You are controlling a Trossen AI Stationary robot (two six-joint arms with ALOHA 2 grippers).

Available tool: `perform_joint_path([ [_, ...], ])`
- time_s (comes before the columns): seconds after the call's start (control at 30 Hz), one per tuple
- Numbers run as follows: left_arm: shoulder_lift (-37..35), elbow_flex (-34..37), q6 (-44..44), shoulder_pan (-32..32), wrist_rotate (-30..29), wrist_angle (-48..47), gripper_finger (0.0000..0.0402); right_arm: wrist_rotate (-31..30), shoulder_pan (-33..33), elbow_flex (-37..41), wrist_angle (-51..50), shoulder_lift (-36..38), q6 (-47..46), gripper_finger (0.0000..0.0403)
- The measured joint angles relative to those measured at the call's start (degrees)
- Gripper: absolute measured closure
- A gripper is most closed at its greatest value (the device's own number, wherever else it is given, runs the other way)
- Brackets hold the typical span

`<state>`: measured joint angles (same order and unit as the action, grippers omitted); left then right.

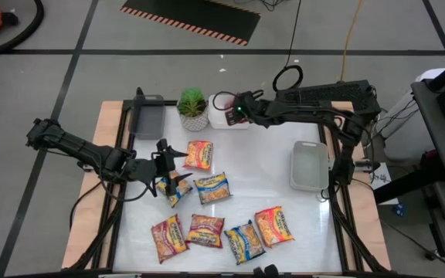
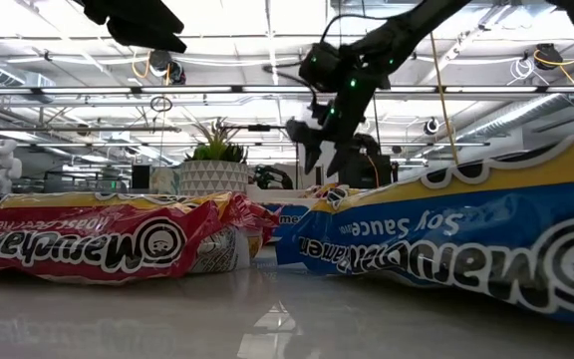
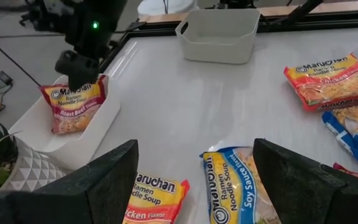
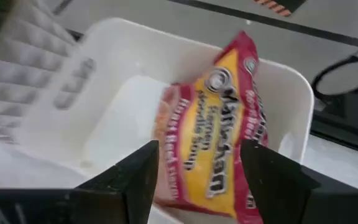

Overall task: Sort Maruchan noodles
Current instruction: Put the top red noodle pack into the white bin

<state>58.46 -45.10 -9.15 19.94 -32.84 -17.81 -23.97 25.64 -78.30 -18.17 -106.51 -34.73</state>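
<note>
Several Maruchan noodle packets lie flat on the white table, among them an orange one (image 1: 198,154), blue ones (image 1: 212,188) (image 1: 244,241) and red ones (image 1: 168,237). My left gripper (image 1: 172,168) hovers open above a blue Soy Sauce packet (image 3: 235,183), touching nothing. My right gripper (image 3: 78,78) is open at the far middle, over a red-trimmed Roast Beef packet (image 4: 219,118) that stands inside a white tray (image 3: 89,134). The fingers stand on either side of the packet's upper end. My right gripper comes slanting down from the table's right side at the red-trimmed packet's upper end (image 3: 73,93); whether a fingertip touches it I cannot tell. The packet stands on its lower end in the white tray and leans toward the tray's wall.
A potted green plant (image 1: 193,108) stands just left of that tray, and a grey tray (image 1: 147,117) sits at the far left. Another white tray (image 1: 309,164) stands near the right edge. Bare table lies between the packets and the right tray.
</note>
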Motion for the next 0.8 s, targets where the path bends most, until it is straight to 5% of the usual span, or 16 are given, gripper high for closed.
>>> perform_joint_path([
  [0.8,0.0,0.0,0.4,0.0,0.0,-1.9,0.008,-2.8,3.7,0.0,3.7,-2.8,2.4,0.0183],
])
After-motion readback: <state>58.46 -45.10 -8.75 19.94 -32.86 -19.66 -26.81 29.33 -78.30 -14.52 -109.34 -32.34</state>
